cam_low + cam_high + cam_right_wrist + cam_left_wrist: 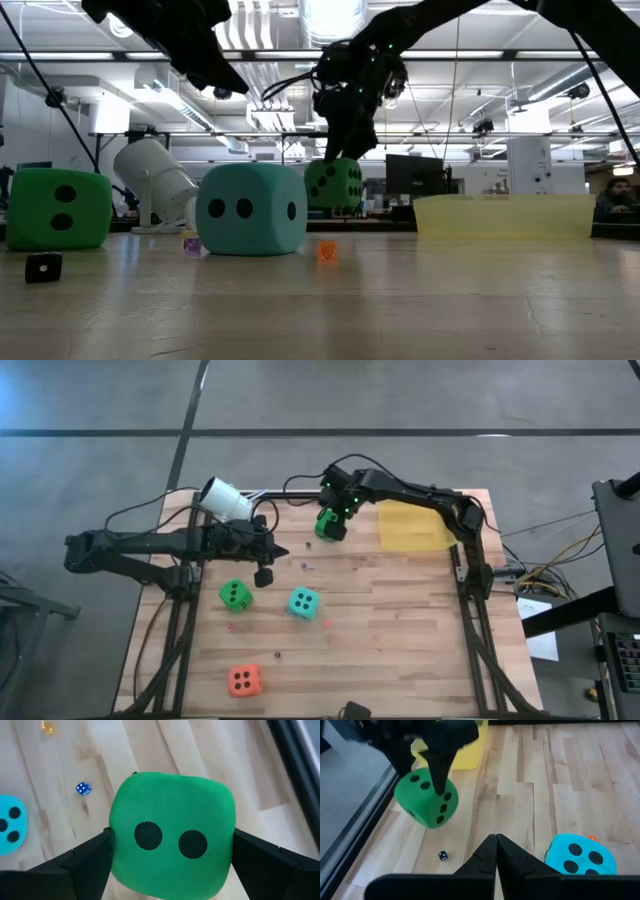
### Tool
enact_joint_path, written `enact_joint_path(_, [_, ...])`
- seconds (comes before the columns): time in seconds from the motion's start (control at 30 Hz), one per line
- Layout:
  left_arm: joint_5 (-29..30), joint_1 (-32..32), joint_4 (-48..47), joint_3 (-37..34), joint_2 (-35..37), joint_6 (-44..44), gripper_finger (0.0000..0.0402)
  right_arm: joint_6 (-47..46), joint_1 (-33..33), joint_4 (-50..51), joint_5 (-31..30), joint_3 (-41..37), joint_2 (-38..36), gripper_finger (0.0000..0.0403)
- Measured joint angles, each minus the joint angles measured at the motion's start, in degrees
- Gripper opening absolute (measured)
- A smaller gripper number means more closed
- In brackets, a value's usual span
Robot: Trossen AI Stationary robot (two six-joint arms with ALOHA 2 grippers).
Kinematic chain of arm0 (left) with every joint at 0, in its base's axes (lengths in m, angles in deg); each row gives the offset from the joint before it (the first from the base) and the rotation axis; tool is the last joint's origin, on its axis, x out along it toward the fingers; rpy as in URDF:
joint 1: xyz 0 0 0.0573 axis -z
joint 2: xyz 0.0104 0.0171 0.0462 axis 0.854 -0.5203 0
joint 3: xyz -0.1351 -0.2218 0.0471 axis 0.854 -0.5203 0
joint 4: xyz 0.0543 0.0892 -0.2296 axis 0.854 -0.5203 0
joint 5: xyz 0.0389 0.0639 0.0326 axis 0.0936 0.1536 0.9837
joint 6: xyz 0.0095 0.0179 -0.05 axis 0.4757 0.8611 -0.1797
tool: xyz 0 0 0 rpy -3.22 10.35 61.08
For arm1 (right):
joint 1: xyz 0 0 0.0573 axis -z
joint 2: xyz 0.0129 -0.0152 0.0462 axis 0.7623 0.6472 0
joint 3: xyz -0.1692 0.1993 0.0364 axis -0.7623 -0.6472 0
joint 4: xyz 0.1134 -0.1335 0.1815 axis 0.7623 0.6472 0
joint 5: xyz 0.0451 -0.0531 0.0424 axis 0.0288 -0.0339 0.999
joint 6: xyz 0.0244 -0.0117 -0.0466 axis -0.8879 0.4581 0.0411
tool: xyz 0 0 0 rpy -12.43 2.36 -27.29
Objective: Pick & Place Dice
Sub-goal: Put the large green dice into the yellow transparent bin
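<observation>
While the right gripper (331, 525) holds a green die (328, 526) between its wide-spread fingers, that die hangs clear of the table (400, 620) near the far edge, just beside the yellow tray (412, 526). Low view shows the same die (334, 184) lifted off the wood under the gripper (345, 150), pips facing the camera. Right wrist view: die (172, 837) pinched on both sides by the fingers (87, 857), two pips showing. Left wrist view sees it too (427, 797), hanging tilted from the other arm's fingers, yellow tray (465, 755) behind it.

Left gripper (263, 574) is closed with nothing in it, over the table's left-middle part, near the second green die (235, 595); its fingertips (490, 851) meet in the left wrist view.

Second green die sits on the wood left of centre (58, 208). Teal die (304, 603) rests just right of it, apart from it (250, 208) (577, 855) (9, 825). Orange-red die (244, 680) lies near the front edge, well apart from the others.

White cylinder-shaped lamp or camera (226, 499) stands at the far left (155, 180). Tiny dice are scattered on the wood: a black one (43, 266) (442, 855), a blue one (83, 789), an orange one (327, 250).
</observation>
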Motion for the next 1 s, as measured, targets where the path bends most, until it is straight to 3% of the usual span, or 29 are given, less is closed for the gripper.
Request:
enact_joint_path(0.47, [-0.01, 0.0, 0.0, 0.0, 0.0, 0.0, 0.0012, -3.92, -0.04, 8.17, -1.15, 0.24, -13.87, 0.0347])
enact_joint_path(0.73, [0.0, 0.0, 0.02, 0.0, 0.0, 0.0, 0.0012, -13.25, 0.14, 15.68, -12.64, -1.1, -21.04, 0.0347])
enact_joint_path(1.0, [-0.01, -0.01, 0.02, 0.0, 0.0, 0.0, 0.0012, -23.16, 3.24, 17.48, -14.06, -7.71, -28.18, 0.0347])
